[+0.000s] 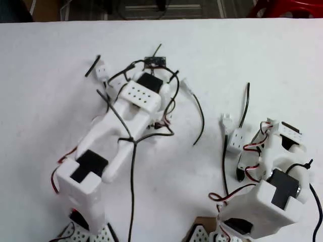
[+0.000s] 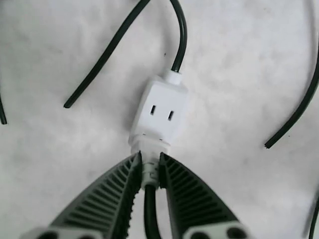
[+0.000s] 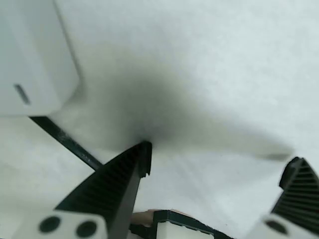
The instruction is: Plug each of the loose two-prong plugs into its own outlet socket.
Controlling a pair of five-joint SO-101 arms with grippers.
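Left arm (image 1: 108,136) stretched forward across table, wrist pitched down. Left gripper (image 2: 149,160) fingers nearly together, pinching plug (image 2: 148,175) at neck. Right arm (image 1: 267,196) folded back near base, wrist low. Right gripper (image 3: 217,169) jaws spread wide.

Your right gripper (image 3: 220,158) hangs over the white table (image 3: 209,55), jaws wide apart. A white outlet socket (image 3: 35,59) lies near one finger, with a black cable (image 3: 65,139) beside it.
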